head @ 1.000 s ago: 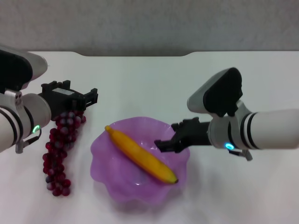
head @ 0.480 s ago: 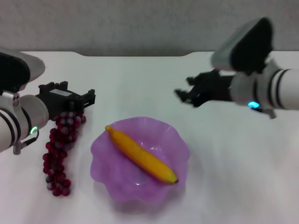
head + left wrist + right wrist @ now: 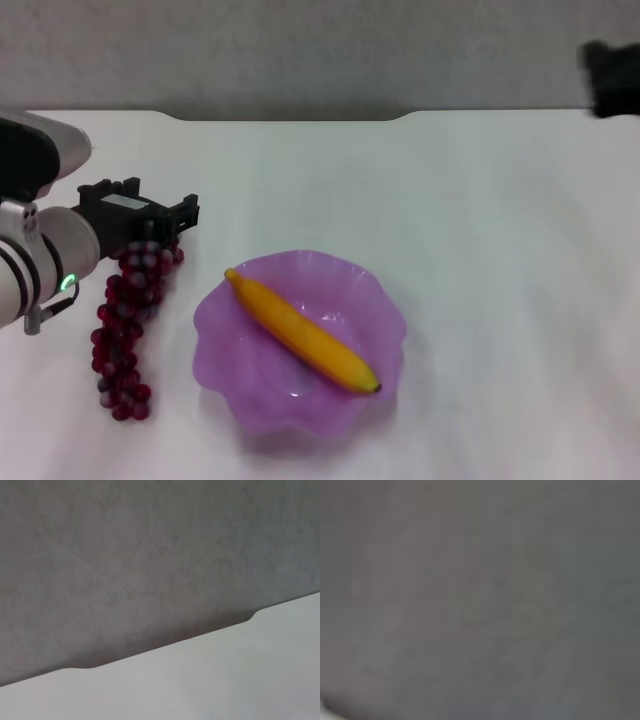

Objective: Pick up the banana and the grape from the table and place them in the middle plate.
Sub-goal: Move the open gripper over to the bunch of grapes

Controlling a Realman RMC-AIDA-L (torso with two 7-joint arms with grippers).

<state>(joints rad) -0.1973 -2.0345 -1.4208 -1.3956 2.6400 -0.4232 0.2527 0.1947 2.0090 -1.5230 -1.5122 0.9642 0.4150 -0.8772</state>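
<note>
Nearest, at lower centre of the head view, the middle plate (image 3: pixel 225 335) holds the banana (image 3: pixel 300 334), lying diagonally across its hollow, so that half of the task looks done. Left of the plate, the grape (image 3: pixel 128 325) lies stretched on the white desk (image 3: pixel 480 250), apart from the rim. The left end effector (image 3: pixel 176 217) sits over the bunch's far end, probably lined up for a pick; it is spread. At upper right, only a dark blurred part of the right arm (image 3: pixel 610 78) shows.
</note>
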